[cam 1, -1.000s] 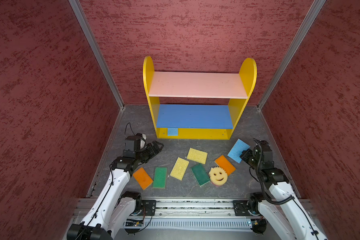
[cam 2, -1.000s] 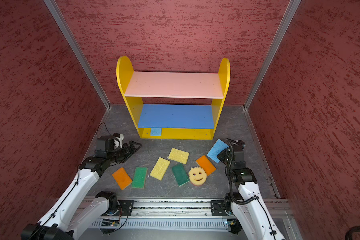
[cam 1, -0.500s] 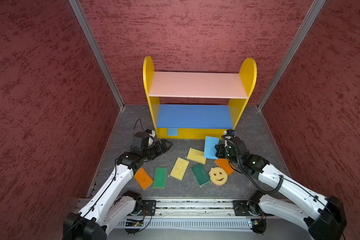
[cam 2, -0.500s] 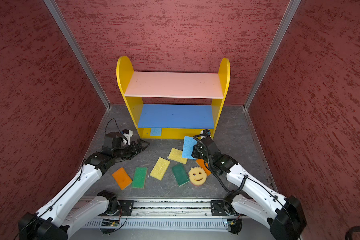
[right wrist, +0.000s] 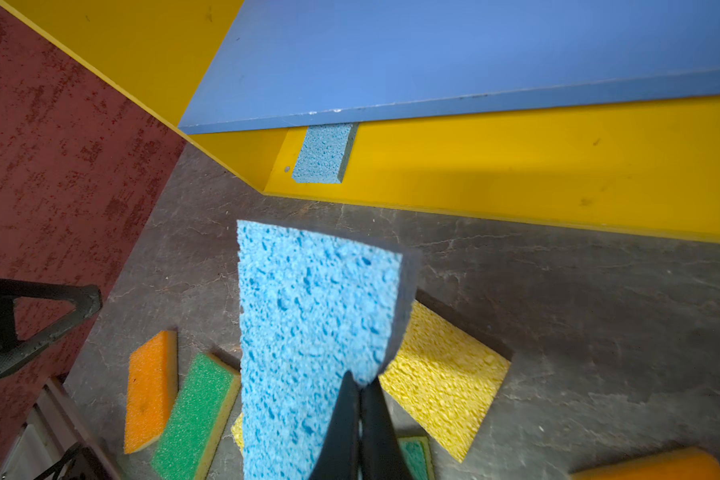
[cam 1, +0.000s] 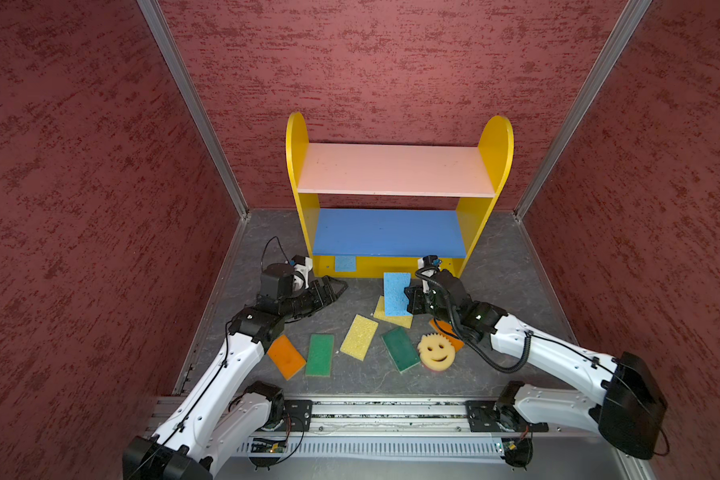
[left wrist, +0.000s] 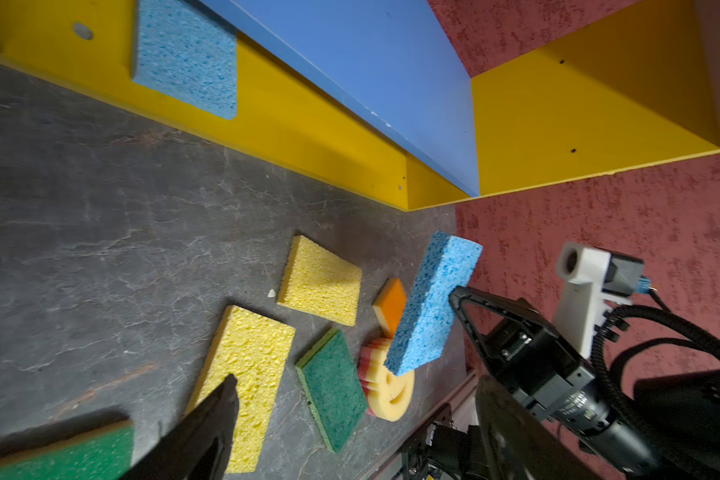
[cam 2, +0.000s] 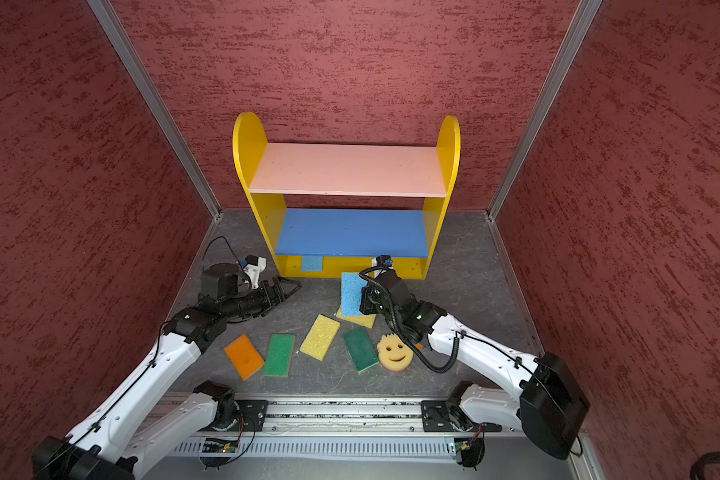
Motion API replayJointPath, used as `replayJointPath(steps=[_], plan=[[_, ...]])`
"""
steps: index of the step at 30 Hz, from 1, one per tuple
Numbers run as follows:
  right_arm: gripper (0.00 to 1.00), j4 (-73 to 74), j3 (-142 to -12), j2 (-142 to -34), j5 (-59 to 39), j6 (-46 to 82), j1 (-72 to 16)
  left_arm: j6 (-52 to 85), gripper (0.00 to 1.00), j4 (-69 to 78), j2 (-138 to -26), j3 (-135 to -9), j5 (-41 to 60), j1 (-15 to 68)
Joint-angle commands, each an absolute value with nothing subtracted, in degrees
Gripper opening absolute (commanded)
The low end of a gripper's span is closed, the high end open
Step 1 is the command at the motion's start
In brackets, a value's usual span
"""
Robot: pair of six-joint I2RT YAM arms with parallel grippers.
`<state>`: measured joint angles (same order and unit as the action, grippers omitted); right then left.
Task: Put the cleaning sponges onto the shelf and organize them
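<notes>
Right arm had carried the blue sponge from the tabletop's right side to just before the shelf base, lifted clear. Right jaws pinched one long side; left jaws wide, empty. Judged light, soft foam: pinch across its thickness.

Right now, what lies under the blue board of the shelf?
One blue sponge lies flat on the yellow base, near its left end. The blue board covers the sponge's rear end and the back of the base, so anything deeper there cannot be seen.
</notes>
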<state>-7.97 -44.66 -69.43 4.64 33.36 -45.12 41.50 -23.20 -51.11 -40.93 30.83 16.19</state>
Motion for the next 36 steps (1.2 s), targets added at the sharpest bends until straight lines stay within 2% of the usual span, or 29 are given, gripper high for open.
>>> replayJointPath(steps=[1,11,17,19,23,25,30,31,33,34,36], plan=[[0.0,-3.63,-46.77,-70.33,1.08,32.52,-45.66,41.6,0.85,-19.16,-51.34,-41.71,36.73,16.52],[0.0,0.68,-52.67,-78.28,-7.37,33.02,-47.47,43.93,0.85,-12.97,-55.83,-41.38,36.4,21.69],[0.0,4.74,-53.26,-79.72,-10.69,34.13,-48.08,42.68,0.74,-12.79,-58.86,-42.82,35.13,24.47],[0.0,5.32,-53.29,-79.86,-11.45,34.61,-48.12,42.74,0.66,-12.51,-58.99,-42.85,34.79,24.71],[0.0,5.45,-53.21,-80.38,-12.13,35.06,-48.16,42.56,0.33,-12.28,-59.23,-43.18,34.02,25.09],[0.0,5.95,-52.68,-80.27,-11.82,35.6,-48.16,42.5,0.25,-12.7,-59.41,-43.51,33.89,25.22],[0.0,8.18,-51.52,-79.7,-12.3,37.02,-48.16,41.95,0.16,-14.07,-59.57,-43.73,33.06,25.4],[0.1,8.64,-51.18,-79.4,-12.39,37.5,-48.16,42.0,0.14,-14.16,-59.48,-43.65,32.97,25.4],[0.45,9.92,-50.15,-78.78,-12.41,38.5,-48.16,42.19,0.13,-14.09,-59.16,-43.27,32.8,25.4],[0.56,10.44,-49.48,-78.44,-12.33,39.02,-48.16,42.23,0.13,-14.07,-58.94,-43.23,32.65,25.38],[0.66,11.43,-47.85,-77.86,-12.13,40.6,-48.14,42.14,0.13,-13.92,-58.48,-43.18,32.58,25.31]])
